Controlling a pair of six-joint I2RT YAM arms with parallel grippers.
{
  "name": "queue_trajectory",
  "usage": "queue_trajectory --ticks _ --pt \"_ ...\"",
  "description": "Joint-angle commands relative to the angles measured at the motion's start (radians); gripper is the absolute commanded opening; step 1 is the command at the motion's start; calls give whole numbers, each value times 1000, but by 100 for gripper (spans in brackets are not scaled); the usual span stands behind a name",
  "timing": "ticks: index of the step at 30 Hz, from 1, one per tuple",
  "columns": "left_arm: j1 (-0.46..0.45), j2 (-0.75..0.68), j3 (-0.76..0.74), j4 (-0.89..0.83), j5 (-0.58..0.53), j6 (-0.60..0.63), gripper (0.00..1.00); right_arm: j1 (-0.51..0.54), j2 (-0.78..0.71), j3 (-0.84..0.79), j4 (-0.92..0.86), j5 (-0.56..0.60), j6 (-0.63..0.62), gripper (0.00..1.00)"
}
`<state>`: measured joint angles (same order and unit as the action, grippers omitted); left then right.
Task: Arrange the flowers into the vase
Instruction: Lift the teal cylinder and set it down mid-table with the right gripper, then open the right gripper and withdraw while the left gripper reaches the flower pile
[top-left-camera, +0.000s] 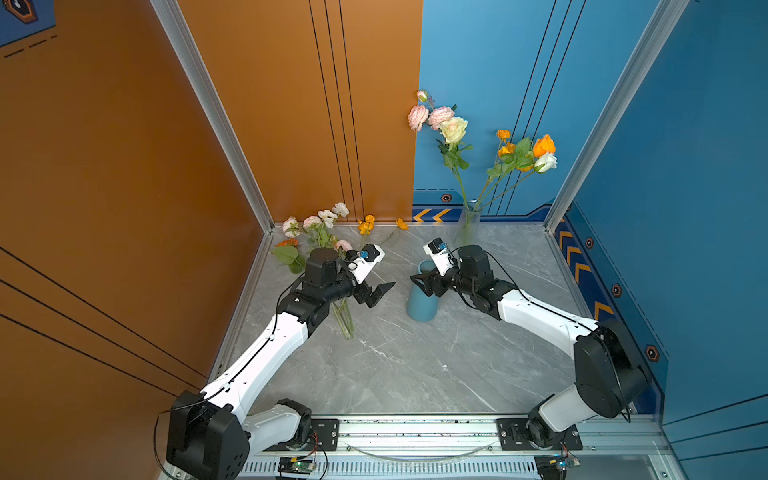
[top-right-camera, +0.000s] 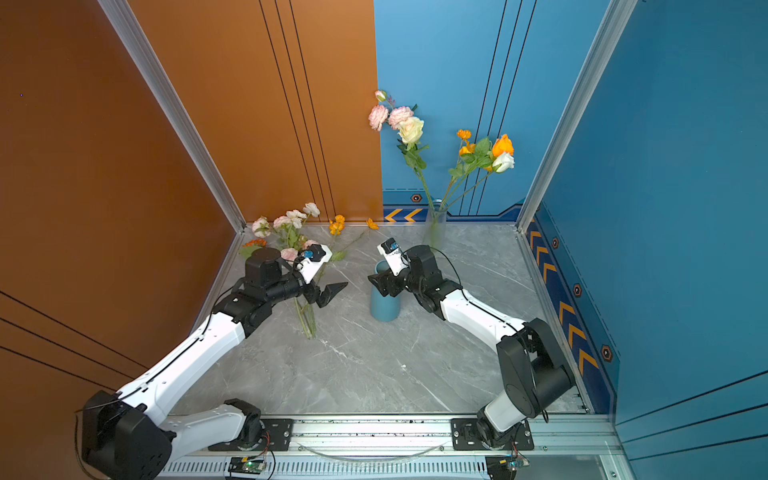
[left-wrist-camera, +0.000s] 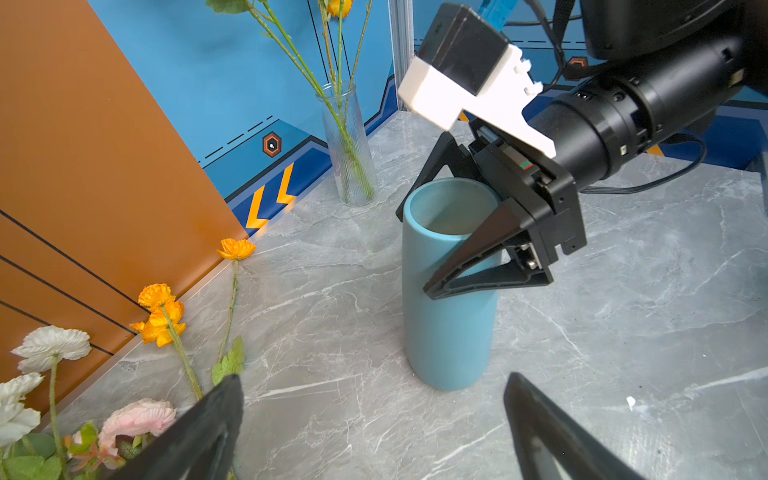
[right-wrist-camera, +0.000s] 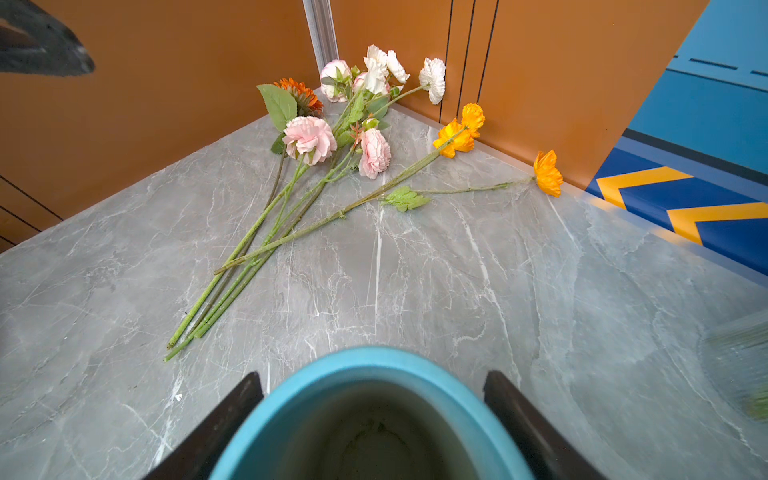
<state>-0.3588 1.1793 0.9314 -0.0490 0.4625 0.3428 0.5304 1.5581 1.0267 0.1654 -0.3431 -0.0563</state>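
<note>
Grip on blue vase (top-left-camera: 422, 307), flowers (right-wrist-camera: 309, 139) unpicked.
My right jaws clasp its rim, centre of the counter (top-left-camera: 415, 365), so it cannot tip; my left jaws gape wide near the stems lying far left.

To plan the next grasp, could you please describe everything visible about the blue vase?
The blue vase is a plain matte cylinder, ceramic-looking, with a thick rim and a pale, empty interior. It stands upright on the grey marble table. The right gripper straddles its upper part, a finger on each side, seemingly clamping it.
</note>
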Motion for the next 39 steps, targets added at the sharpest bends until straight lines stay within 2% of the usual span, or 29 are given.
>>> queue_trajectory --ticks 1,9,21,27,32,39 --pt "8 11 22 14 42 -18 98 3 -7 40 63 5 -23 78" --pt "7 18 24 17 84 -25 98 5 -18 21 86 10 -37 92" --pt "10 23 24 17 102 -25 98 10 -29 21 92 -16 -42 100" --pt "11 24 25 12 102 -21 98 7 -55 28 74 -45 -43 100" --pt "9 11 23 7 108 -15 98 -19 -96 25 116 -102 33 100" --pt "10 6 20 -10 94 8 98 -109 -171 5 224 -226 181 100"
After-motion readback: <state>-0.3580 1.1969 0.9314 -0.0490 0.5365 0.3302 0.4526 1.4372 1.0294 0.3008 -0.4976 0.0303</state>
